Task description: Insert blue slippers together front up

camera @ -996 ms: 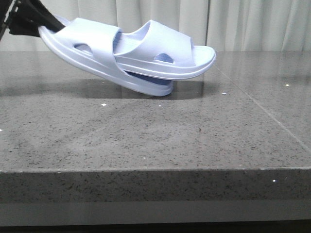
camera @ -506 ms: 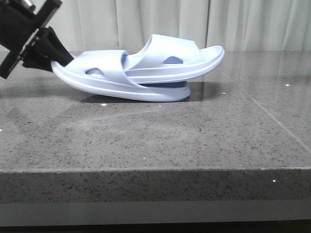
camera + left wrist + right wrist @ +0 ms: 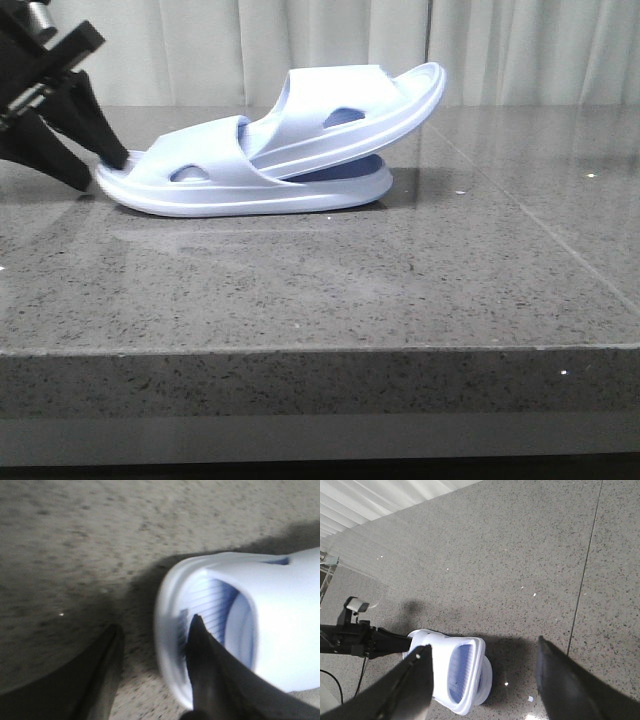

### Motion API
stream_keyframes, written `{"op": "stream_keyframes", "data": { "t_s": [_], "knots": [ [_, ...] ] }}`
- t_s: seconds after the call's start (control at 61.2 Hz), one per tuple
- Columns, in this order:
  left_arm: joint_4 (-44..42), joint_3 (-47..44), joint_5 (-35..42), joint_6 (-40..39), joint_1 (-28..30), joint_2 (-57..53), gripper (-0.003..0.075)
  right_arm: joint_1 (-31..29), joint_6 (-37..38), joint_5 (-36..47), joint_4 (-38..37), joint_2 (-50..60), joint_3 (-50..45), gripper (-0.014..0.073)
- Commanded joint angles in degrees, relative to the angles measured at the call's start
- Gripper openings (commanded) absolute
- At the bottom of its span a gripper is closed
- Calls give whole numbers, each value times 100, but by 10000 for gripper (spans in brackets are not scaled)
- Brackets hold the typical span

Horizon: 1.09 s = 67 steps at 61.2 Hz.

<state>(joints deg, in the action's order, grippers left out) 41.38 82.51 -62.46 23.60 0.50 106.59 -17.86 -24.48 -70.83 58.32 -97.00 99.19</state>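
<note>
Pale pleated curtains (image 3: 330, 50) back a speckled grey stone table (image 3: 320, 290), polished enough to mirror shadows, with a thin seam running across its right side. Near the table's left rear lie the blue slippers (image 3: 270, 160): two moulded foam slides, pale lavender-blue, each with a thick sole, a wide strap pierced by oval holes, and an open toe. The lower slipper (image 3: 200, 190) rests flat on the stone; the upper slipper (image 3: 340, 115) is threaded under the lower one's strap and tilts upward to the right, its free end raised clear of the table. The left gripper (image 3: 155, 630), with black tapered fingers (image 3: 205, 650), has its jaws spread: one finger sits inside the lower slipper's ribbed toe, the other outside the rim, over the stone. The right gripper (image 3: 480, 660) hangs above the pair, its dark fingers (image 3: 415, 680) wide apart and holding nothing.
</note>
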Motion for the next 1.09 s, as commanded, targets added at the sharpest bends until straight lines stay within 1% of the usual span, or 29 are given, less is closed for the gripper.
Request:
{"op": "stream_keyframes", "data": {
  "t_s": [0.0, 0.114, 0.163, 0.196, 0.245, 0.31, 0.327, 0.343, 0.408, 0.474, 0.555, 0.621, 0.784, 0.947, 1.078],
  "knots": [
    [91, 425, -424, -199, 131, -257, 296, -40, -40, -506, 281, 284, 166, 475],
    [82, 918, -1147, -307, 349, -269, 295, -40, -40, -506, 240, 284, 166, 475],
    [-76, 1062, -1147, -488, 394, -333, 283, -40, -40, -499, 177, 284, 166, 475],
    [-217, 1140, -1147, -591, 411, -383, 255, -40, -45, -499, 112, 284, 166, 475],
    [-516, 1259, -1147, -653, 411, -503, 182, -40, -47, -499, 12, 284, 166, 469],
    [-850, 1394, -1139, -683, 411, -652, 46, -34, -47, -491, -134, 284, 166, 437],
    [-915, 1417, -1139, -683, 411, -700, -5, -26, -47, -482, -190, 284, 166, 428],
    [-968, 1458, -1139, -683, 411, -756, -16, -17, -47, -443, -259, 292, 166, 409],
    [-1022, 1524, -1081, -683, 411, -977, -20, 43, -47, -308, -495, 338, 166, 351],
    [-1189, 1548, -941, -720, 411, -1178, -20, 148, -52, -80, -893, 452, 166, 284],
    [-1447, 1548, -810, -867, 411, -1444, -20, 294, -52, 162, -1402, 613, 166, 171],
    [-1701, 1548, -681, -912, 411, -1648, -20, 399, -52, 338, -1715, 755, 166, 99],
    [-2085, 1280, 7, -1007, 411, -2398, -20, 656, -83, 666, -2354, 1176, 155, -68],
    [-2418, 483, 761, -1007, 400, -3344, -20, 861, -100, 1439, -2838, 1841, -111, -60],
    [-2470, -277, 1488, -1007, 400, -4148, -20, 1024, -251, 2315, -3166, 2593, -830, -60]
  ]
}}
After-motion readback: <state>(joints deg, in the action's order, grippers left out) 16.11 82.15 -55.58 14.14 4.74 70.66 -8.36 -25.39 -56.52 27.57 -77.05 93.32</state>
